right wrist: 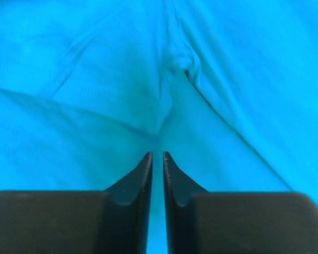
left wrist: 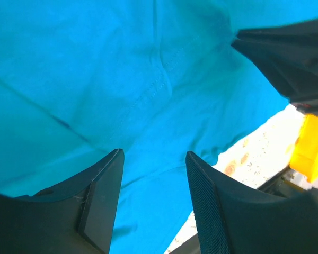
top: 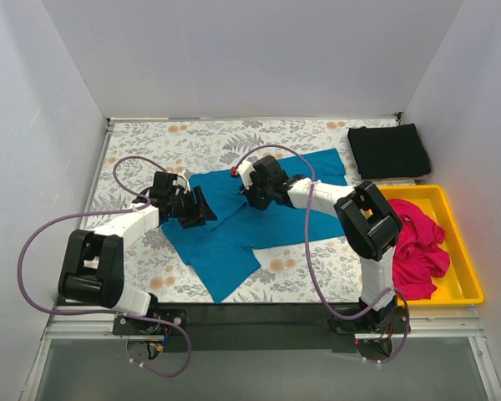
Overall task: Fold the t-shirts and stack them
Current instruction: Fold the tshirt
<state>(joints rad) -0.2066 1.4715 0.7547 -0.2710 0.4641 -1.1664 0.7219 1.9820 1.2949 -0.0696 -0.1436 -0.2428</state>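
Observation:
The teal-blue t-shirt (top: pixel 267 221) lies spread and creased on the table's middle. My left gripper (top: pixel 202 209) is open at the shirt's left edge, its fingers low over the cloth (left wrist: pixel 122 79) in the left wrist view (left wrist: pixel 155 156). My right gripper (top: pixel 252 196) sits at the shirt's upper middle, its jaws almost together (right wrist: pixel 157 154) just over the teal cloth (right wrist: pixel 228 79), with creases running out from the tips. The black t-shirt (top: pixel 390 150) lies folded at the back right. The magenta-pink t-shirt (top: pixel 417 246) lies bunched in the tray.
The yellow tray (top: pixel 466 251) stands at the right edge, also showing in the left wrist view (left wrist: pixel 310 145). The floral table cover (top: pixel 150 146) shows around the shirt. White walls close in the left, back and right sides.

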